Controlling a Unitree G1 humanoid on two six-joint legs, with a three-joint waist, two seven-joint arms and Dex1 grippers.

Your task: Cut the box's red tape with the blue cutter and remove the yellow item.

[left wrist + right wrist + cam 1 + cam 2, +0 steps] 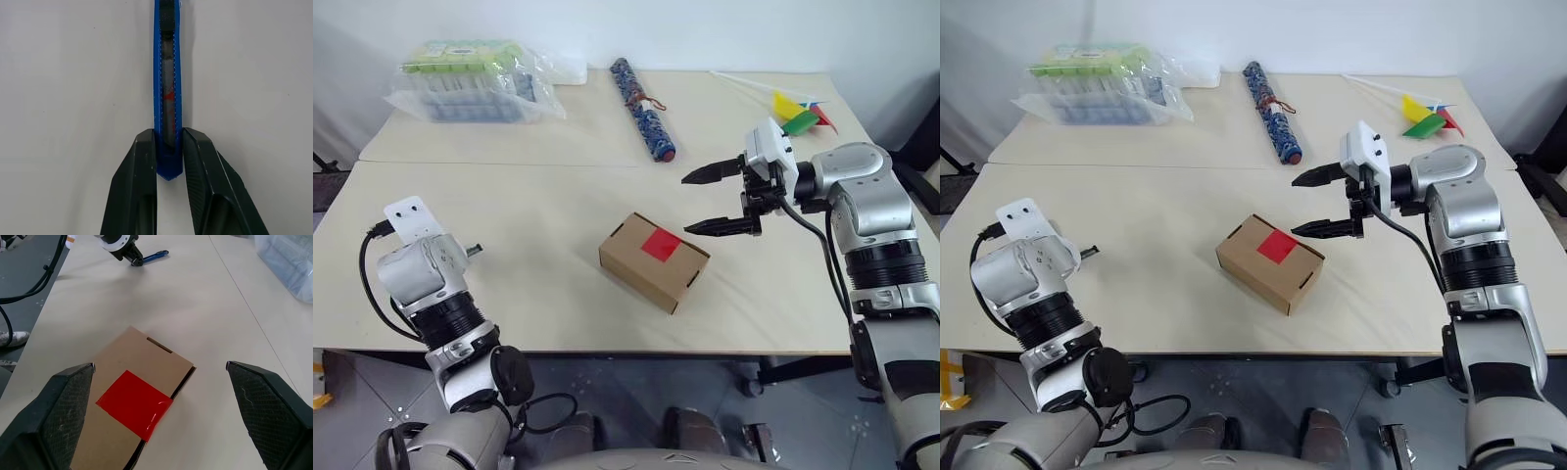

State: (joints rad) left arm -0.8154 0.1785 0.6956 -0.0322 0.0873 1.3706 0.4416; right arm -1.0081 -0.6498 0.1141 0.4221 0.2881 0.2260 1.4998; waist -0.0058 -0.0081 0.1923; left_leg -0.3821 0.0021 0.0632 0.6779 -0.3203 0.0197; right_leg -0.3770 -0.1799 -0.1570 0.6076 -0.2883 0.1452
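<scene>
A: What surrounds the box [653, 260]?
B: Bare desk [529, 225] on every side, open to approach.
A: Any obstacles?
B: Patterned roll [643, 94], plastic package [475, 80] and pinwheel [798, 113], all well behind it.

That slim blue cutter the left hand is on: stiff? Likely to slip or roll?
The slim blue plastic cutter looks rigid and straight, so probably no flex. It is pinched only at its tail end between the left hand's fingers, so it may pivot. Its flat sides make rolling unlikely.

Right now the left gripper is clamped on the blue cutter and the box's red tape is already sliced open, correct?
Not quite. The left gripper does clamp the blue cutter, but the red tape on the box is intact, as the right wrist view shows.
</scene>
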